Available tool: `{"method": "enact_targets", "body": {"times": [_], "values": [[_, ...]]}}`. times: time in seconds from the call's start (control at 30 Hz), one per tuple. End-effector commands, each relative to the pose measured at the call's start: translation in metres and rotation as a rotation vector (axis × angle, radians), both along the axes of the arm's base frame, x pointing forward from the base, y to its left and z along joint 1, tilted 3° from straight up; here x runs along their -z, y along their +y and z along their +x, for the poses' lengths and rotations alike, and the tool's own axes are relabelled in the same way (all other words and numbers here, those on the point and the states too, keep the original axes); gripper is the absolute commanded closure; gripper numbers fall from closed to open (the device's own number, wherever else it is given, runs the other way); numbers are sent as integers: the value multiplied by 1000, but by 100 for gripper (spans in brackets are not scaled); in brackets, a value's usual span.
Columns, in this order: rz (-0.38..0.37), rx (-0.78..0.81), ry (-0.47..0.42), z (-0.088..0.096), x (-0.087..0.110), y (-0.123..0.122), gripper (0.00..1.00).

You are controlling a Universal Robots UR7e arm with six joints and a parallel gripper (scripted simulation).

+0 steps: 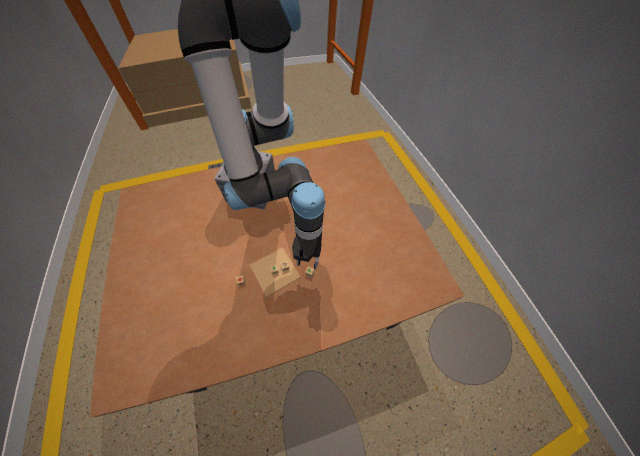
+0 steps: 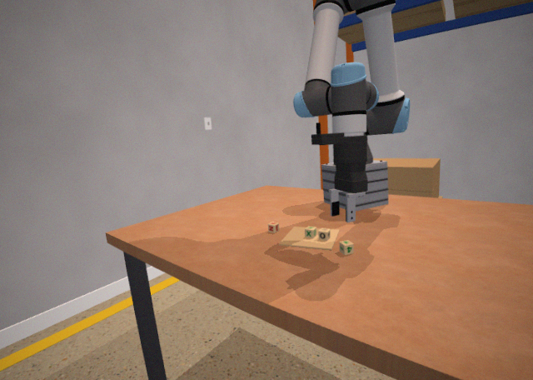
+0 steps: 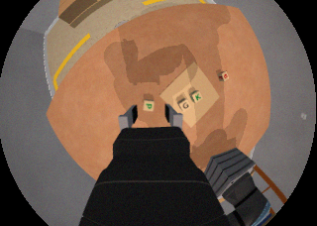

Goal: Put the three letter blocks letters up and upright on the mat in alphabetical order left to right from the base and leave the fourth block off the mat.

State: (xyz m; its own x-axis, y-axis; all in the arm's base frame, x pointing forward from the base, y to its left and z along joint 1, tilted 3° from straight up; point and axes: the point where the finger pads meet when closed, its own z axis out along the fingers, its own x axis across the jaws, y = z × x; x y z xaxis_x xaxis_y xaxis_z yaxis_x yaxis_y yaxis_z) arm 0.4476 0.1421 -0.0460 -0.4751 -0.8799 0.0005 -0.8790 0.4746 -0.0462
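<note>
My gripper (image 1: pixel 307 264) (image 2: pixel 343 217) (image 3: pixel 151 110) is open and empty, above the table near the P block. The block with a green P on top (image 1: pixel 309 271) (image 2: pixel 346 247) (image 3: pixel 149 105) lies on the table beside the mat (image 1: pixel 268 284) (image 2: pixel 299 242) (image 3: pixel 189 81). The block with a dark G on top (image 1: pixel 284 266) (image 2: pixel 323 234) (image 3: pixel 184 105) and the block with a green K on top (image 1: pixel 274 268) (image 2: pixel 310 232) (image 3: pixel 196 96) stand close together on the mat. Seen from the base, G is left of K. A red-marked block (image 1: pixel 239 280) (image 2: pixel 273 227) (image 3: pixel 224 76) lies off the mat's other side; its top mark is too small to read.
The table (image 1: pixel 170 296) (image 2: pixel 430 272) (image 3: pixel 84 112) surrounds the mat. The robot's base stands behind the mat in the exterior view. Shadows of the arm fall across the table and part of the mat. Boxes (image 1: pixel 160 84) stand on the floor beyond the table.
</note>
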Motion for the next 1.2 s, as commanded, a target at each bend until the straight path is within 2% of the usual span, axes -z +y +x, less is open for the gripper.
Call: {"method": "enact_targets", "body": {"times": [0.0, 0.8, 0.83, 1.17], "values": [[3, 58, -3, -1, 0, 3, 0], [6, 142, -5, -2, 1, 8, 0], [6, 142, -5, -2, 1, 8, 15], [6, 142, -5, -2, 1, 8, 15]]}}
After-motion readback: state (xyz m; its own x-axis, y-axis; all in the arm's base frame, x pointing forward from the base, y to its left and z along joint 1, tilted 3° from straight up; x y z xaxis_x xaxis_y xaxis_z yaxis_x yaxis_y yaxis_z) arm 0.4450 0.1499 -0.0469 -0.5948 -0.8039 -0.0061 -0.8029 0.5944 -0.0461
